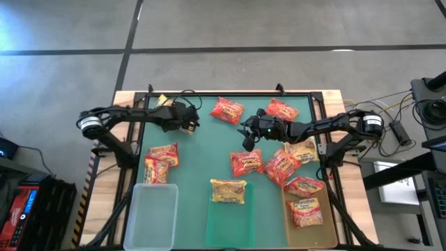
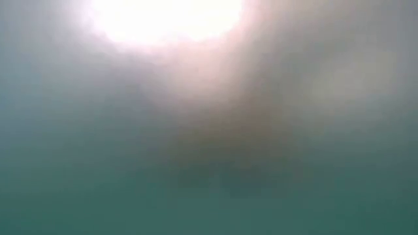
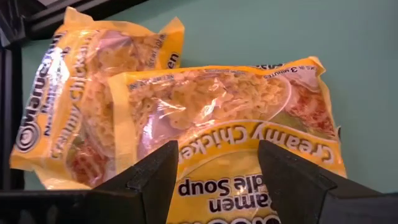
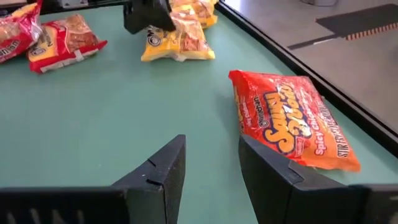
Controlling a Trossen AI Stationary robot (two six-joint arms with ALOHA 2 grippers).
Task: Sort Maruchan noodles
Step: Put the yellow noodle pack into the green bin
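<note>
— Two packets, maybe three, are sorted. One red-and-pale packet (image 1: 304,211) lies in the right tray (image 1: 333,224), and another (image 1: 303,186) sits at that tray's far end. A yellow packet (image 1: 228,190) rests on the far end of the middle tray (image 1: 230,229), though I can't tell if it is fully inside.

— And the left tray (image 1: 150,219)?

— I see nothing in it. Just beyond it a pair of packets (image 1: 162,160) lies touching on the table (image 1: 202,150).

— What about the middle of the table?

— Two red packets (image 1: 246,162) (image 1: 282,167) lie side by side there, and a paler one (image 1: 303,151) lies near the right arm. All are loose.

— And the hands?

— The right hand (image 4: 211,140) is partly closed and empty above bare table near the centre. A red spicy packet (image 4: 289,121) is just beside it, apart from its fingers. Another red packet (image 1: 281,109) lies further along the far edge.

— The left one?

— The left hand (image 3: 217,149) is at the far left corner, fingers parted over two yellow creamy chicken packets (image 3: 230,118) that overlap. It isn't gripping either one yet.

— So how far along is it?

— Early, I'd say. Roughly nine packets are outside the trays, and the far row is untouched. The table-level camera shows only a blur.
</note>
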